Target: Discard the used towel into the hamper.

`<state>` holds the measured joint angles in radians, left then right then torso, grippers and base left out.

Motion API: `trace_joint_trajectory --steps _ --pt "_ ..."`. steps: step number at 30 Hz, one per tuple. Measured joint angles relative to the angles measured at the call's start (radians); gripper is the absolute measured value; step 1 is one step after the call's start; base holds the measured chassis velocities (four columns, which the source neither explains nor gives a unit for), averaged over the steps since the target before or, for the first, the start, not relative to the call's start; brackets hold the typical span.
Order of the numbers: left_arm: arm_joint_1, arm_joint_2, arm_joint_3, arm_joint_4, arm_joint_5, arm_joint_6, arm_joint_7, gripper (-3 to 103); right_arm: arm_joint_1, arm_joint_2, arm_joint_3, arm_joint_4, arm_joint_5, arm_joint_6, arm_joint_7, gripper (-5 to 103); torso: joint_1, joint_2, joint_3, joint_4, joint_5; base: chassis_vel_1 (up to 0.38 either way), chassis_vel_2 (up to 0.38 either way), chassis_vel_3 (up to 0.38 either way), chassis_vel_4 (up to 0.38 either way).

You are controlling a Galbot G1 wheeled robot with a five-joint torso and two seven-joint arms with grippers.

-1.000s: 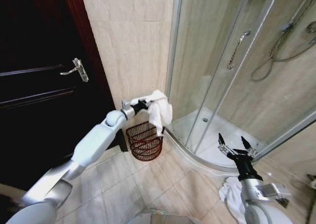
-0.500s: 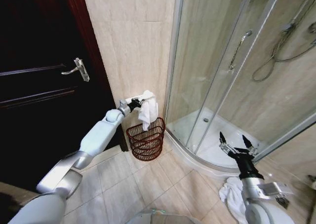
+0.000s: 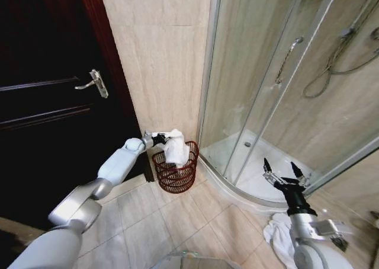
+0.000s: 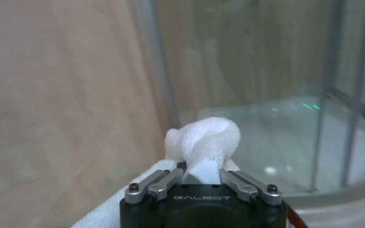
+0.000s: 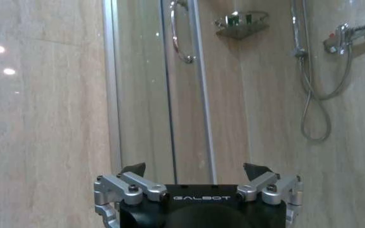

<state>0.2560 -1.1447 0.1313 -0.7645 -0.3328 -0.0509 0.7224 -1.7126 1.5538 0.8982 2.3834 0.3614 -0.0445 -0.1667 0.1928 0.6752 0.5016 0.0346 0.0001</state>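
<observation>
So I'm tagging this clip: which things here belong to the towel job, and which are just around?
In the job:
- white towel, gripped in the left claw
- reddish-brown wire hamper, directly below the towel

Just around:
- right claw, open, idle near the shower tray
- second white towel on the floor
- shower enclosure
- dark door
</observation>
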Motion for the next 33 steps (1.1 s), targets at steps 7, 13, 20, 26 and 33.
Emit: trace_joint_trajectory --steps 7,13,20,26,33 --pt "-0.015 -0.012 0.019 0.015 0.021 0.027 0.06 8 0.0 0.004 0.001 0.004 -0.007 -0.01 0.008 100 0.0 0.0 0.0 0.0003 0.0 0.0 0.0 0.0 0.0" --pt "-0.012 0.019 0.006 -0.013 0.022 0.109 0.179 35 -0.007 0.005 0.002 0.004 -0.008 -0.008 0.008 100 0.0 0.0 0.0 0.0007 0.0 0.0 0.0 0.0 0.0" --pt "0.004 0.042 0.002 -0.054 0.009 0.161 0.158 57 -0.01 0.008 0.0 0.015 -0.009 -0.014 0.007 100 0.0 0.0 0.0 0.0005 -0.0003 0.0 0.0 0.0 0.0" --pt "0.01 0.059 0.002 -0.087 -0.009 0.183 0.162 84 -0.014 0.01 0.0 0.023 -0.01 -0.022 0.005 100 0.0 0.0 0.0 0.0004 -0.0001 0.0 0.0 0.0 0.0" --pt "0.014 0.06 0.002 -0.098 -0.013 0.202 0.16 99 -0.014 0.01 0.001 0.024 -0.009 -0.028 0.004 100 0.0 0.0 0.0 0.0004 -0.0001 0.0 0.0 0.0 0.0"
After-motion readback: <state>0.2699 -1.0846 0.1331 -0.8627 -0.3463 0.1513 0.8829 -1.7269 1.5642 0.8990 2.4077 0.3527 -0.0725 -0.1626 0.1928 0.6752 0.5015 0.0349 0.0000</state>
